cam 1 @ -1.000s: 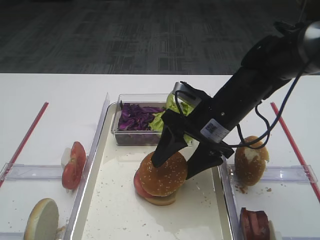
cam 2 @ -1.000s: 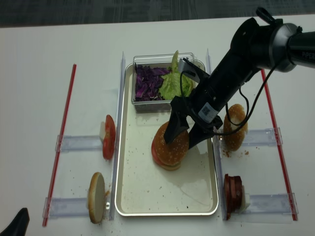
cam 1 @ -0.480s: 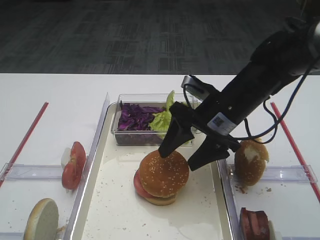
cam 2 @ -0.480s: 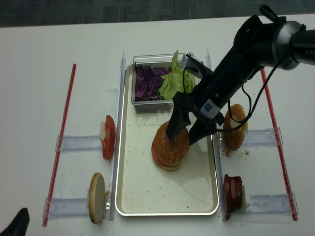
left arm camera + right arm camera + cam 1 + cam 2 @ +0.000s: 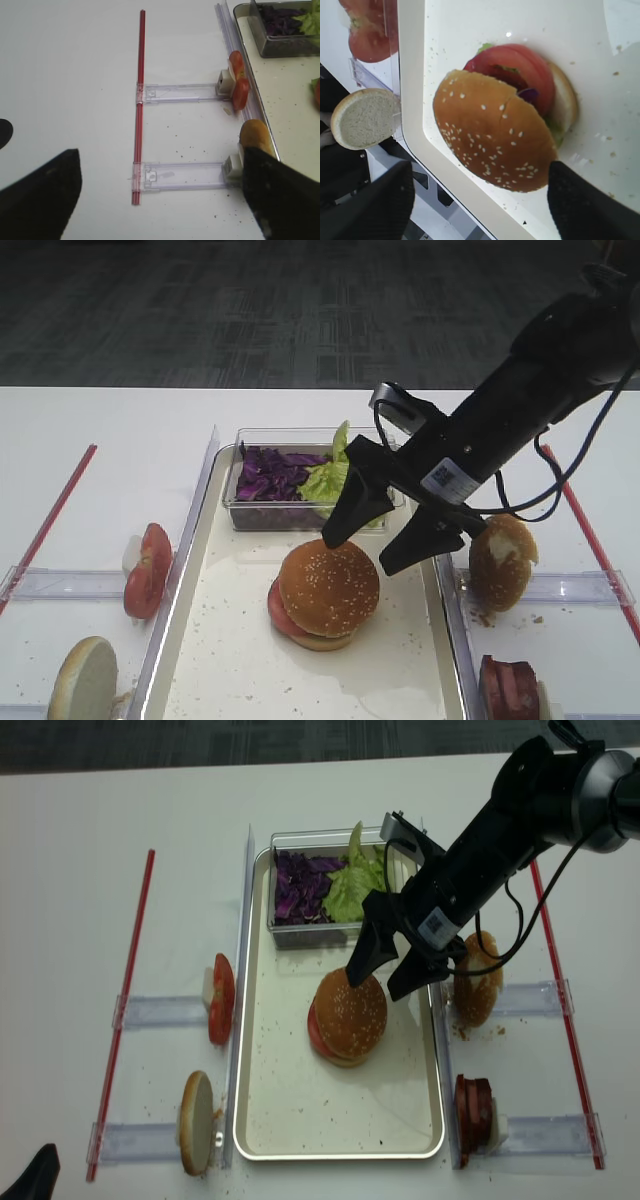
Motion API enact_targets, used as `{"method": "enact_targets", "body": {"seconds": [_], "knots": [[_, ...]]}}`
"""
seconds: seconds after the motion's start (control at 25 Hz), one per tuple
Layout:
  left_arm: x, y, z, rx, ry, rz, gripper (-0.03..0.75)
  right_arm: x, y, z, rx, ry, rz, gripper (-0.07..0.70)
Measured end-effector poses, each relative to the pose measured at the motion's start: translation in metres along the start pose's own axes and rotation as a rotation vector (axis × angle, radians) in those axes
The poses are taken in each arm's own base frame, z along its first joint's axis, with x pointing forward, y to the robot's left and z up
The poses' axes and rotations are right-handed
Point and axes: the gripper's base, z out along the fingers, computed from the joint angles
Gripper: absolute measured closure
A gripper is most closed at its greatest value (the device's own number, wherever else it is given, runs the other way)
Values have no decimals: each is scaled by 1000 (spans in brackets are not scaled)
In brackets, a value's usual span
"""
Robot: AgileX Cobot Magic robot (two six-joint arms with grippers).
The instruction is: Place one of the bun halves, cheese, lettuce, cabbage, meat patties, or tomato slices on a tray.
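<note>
A sesame-sprinkled bun top point(image 5: 328, 585) point(image 5: 350, 1012) point(image 5: 492, 135) rests on a stack with a tomato slice point(image 5: 520, 60) on the cream tray point(image 5: 240, 640) point(image 5: 290, 1100). My right gripper point(image 5: 365, 553) point(image 5: 378, 988) point(image 5: 477, 195) hangs open just above and behind the bun, touching nothing. Lettuce point(image 5: 330, 475) and purple cabbage point(image 5: 270, 470) fill a clear tub. Tomato slices point(image 5: 148, 570) point(image 5: 237, 82) stand left of the tray, meat patties point(image 5: 510, 685) at the right. No cheese shows. My left gripper point(image 5: 160, 200) is open over bare table at the far left.
A pale flat bun half point(image 5: 85, 680) point(image 5: 255, 135) stands front left in a clear holder. A bun with a torn white patch point(image 5: 500, 555) stands right of the tray, close to my right arm. Red strips point(image 5: 50, 520) point(image 5: 560, 1010) mark both sides.
My right gripper has moved back off the bun top, jaws still open. The bun stays on the stack. The left arm has not moved.
</note>
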Motion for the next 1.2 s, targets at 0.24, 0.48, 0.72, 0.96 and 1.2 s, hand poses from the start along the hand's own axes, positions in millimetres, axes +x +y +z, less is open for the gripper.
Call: {"method": "enact_targets", "body": {"seconds": [0.24, 0.48, 0.72, 0.96, 1.2], "knots": [[0, 0, 0, 0, 0, 0, 118, 3, 10, -8, -8, -11, -27, 59], [0, 0, 0, 0, 0, 0, 118, 16, 44, -38, -21, -82, -114, 59], [0, 0, 0, 0, 0, 0, 118, 34, 72, -63, -36, -128, -169, 59], [0, 0, 0, 0, 0, 0, 118, 54, 99, -87, -41, -193, -226, 61], [0, 0, 0, 0, 0, 0, 118, 76, 116, -107, 5, -244, -307, 61]]}}
